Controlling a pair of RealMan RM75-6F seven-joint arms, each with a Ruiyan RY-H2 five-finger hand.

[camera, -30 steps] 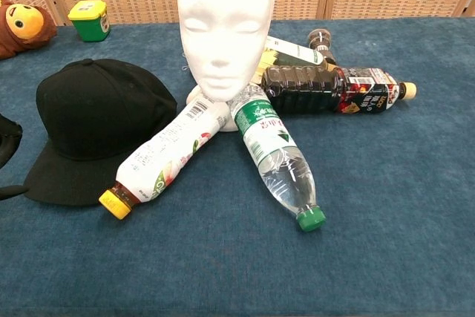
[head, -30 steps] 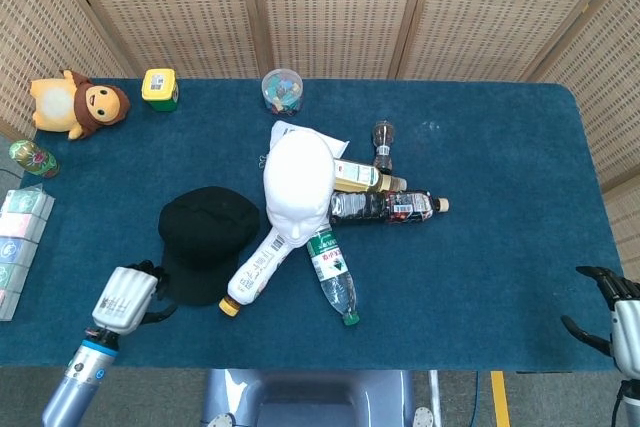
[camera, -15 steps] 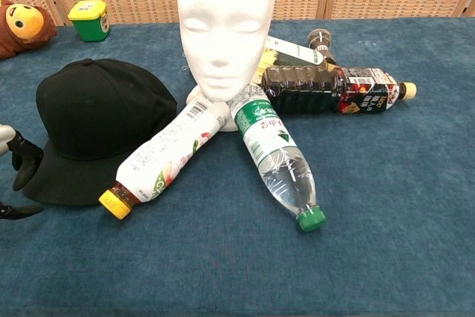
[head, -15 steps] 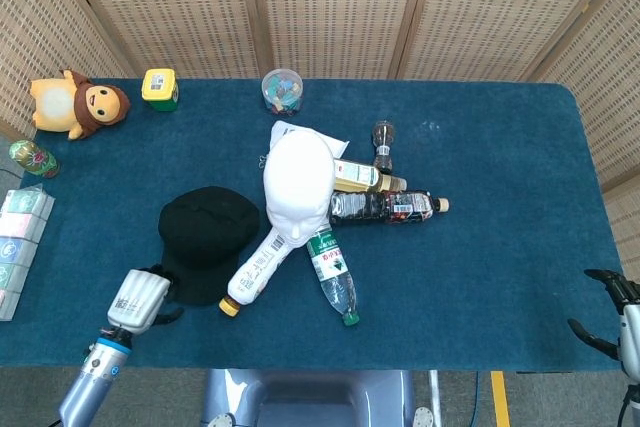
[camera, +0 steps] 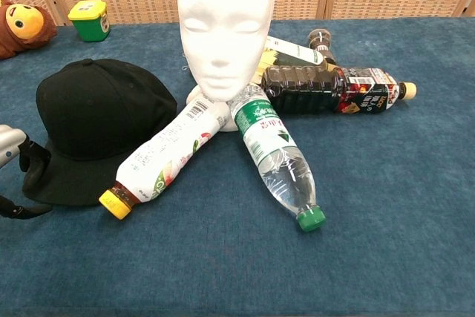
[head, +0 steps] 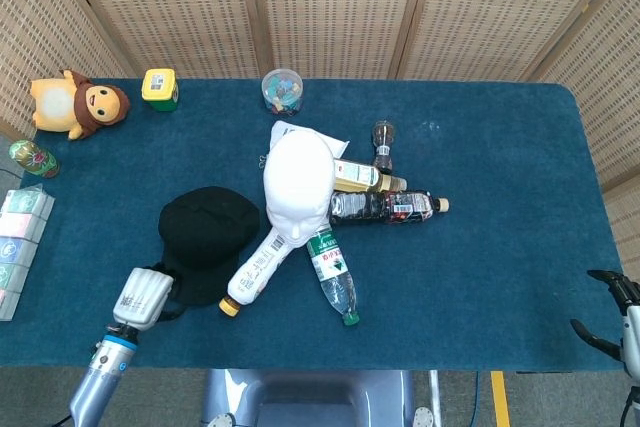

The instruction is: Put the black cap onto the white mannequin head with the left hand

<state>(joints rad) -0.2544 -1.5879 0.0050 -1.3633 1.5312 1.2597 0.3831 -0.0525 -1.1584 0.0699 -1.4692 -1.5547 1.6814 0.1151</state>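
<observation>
Your left hand (head: 143, 294) reaches the brim of the soft black fabric cap (head: 207, 239) at lower left — grip unclear — beside the smooth white mannequin head (head: 298, 184).

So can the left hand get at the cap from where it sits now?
Probably yes. The left hand is at the near-left brim of the black cap, with nothing between them; the yellow-capped bottle lies along the cap's other side.

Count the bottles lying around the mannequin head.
5: white yellow-capped bottle and clear green-capped bottle in front of the mannequin head; yellowish bottle, dark bottle and small brown-capped one on its right. Others may be hidden.
</observation>
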